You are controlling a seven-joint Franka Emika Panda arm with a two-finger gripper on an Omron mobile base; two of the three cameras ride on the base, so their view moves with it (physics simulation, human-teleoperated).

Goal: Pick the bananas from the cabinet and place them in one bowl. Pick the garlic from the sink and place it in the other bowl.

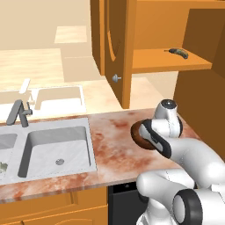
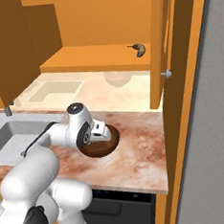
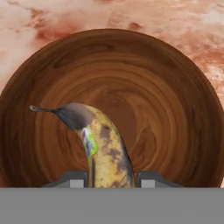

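Wooden bowl (image 3: 166, 109) rim ringing banana (image 3: 103, 146) — jaws clamped; bare counter (image 3: 52, 17) beyond

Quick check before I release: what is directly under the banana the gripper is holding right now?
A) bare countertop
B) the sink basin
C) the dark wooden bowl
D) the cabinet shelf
C: in the hand view the banana, clamped between the fingertips of the gripper, hangs over the dark wooden bowl, which sits on the countertop.

Kitchen, sink (image 1: 57, 151), wall cabinet (image 1: 145, 39), counter (image 1: 116, 140)
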